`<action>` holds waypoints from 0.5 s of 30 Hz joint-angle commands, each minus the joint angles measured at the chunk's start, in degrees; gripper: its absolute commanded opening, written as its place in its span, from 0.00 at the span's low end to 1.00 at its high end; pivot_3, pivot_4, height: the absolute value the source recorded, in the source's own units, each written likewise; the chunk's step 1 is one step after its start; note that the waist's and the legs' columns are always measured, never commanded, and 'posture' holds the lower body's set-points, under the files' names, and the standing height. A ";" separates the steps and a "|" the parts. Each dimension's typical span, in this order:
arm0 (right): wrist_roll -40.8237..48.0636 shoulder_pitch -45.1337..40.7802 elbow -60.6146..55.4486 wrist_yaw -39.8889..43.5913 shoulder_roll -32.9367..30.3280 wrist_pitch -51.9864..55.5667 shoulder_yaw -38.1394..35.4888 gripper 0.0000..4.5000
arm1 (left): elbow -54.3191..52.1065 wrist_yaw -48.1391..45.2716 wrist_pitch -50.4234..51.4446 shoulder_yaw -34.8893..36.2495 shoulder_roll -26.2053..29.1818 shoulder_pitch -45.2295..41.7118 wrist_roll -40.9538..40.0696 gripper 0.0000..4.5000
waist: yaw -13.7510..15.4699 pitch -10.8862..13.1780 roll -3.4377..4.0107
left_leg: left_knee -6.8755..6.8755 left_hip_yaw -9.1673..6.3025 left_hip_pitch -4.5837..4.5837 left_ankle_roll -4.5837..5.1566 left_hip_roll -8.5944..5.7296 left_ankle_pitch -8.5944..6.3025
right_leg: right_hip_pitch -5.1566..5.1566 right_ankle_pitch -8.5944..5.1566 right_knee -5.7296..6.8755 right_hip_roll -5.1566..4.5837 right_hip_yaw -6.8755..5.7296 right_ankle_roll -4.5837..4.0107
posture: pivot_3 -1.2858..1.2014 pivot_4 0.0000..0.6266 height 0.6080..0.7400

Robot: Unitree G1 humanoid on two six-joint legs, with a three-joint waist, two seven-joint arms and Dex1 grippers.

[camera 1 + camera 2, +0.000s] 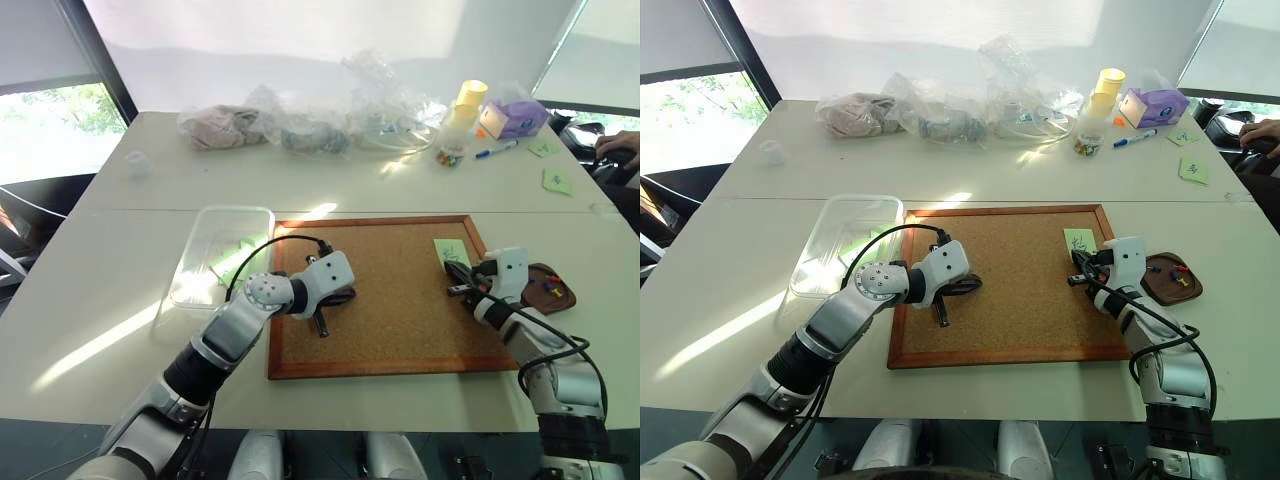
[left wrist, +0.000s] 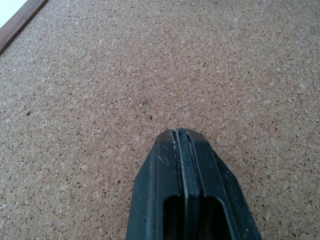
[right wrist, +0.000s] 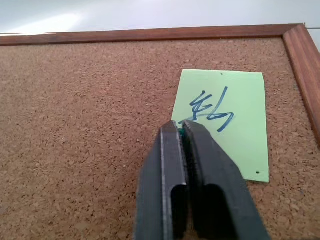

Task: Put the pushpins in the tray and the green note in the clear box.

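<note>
**Green note: right gripper pinched on its near-left corner, on the cork board**

Green note (image 3: 227,117) lies flat at the far right of the cork board (image 1: 400,300), just inside the right frame rail. Handwriting faces up. No pins in it now, only small holes near the far edge and the near-right corner, so I'd judge it loose on the cork.

Handling, my read: thin paper, near weightless, floppy, creases and tears easily. It won't slip once pinched, but a flat sheet gives no edge to get under. Best hold is a corner or edge, shallow bite, then peel up slow. It will flap in transit.

Near to far:
- Left gripper (image 2: 181,137) is pressed together with nothing in it, tip over bare cork at the board's left-centre.
- Right gripper (image 3: 182,127) is pressed together at the note's near-left corner. A sliver of green shows between the fingers, so it looks pinched on the corner. Grip depth can't be confirmed.
- Tray (image 1: 562,298) sits on the table just right of the board, touching or nearly touching the frame, pushpins (image 1: 550,288) with red and yellow heads already in it.
- Clear box (image 1: 222,252) is just left of the board's far-left corner, open top, some green paper seen through it. Note has to cross the whole board to get there.
</note>
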 commanded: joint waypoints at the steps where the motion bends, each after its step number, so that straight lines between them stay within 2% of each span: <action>1: 0.16 -0.50 -1.45 0.10 0.33 -0.59 -0.37 0.01 | 2.79 0.39 2.86 -1.52 1.21 1.98 2.00 0.00 | 0.00 0.00 0.00 | 0.00 0.00 0.00 0.00 0.00 0.00 | 0.00 0.00 0.00 0.00 -0.01 0.00 | 0.52 0.24 1.00; 15: 0.90 -0.52 -3.72 -0.74 -0.56 -3.40 -3.95 0.01 | 4.27 0.26 3.00 -1.97 2.03 1.58 2.57 0.00 | -0.01 0.01 0.01 | -0.04 0.12 -0.05 0.01 -0.13 0.00 | -0.05 0.00 0.00 -0.37 -0.31 0.00 | 0.52 0.24 1.00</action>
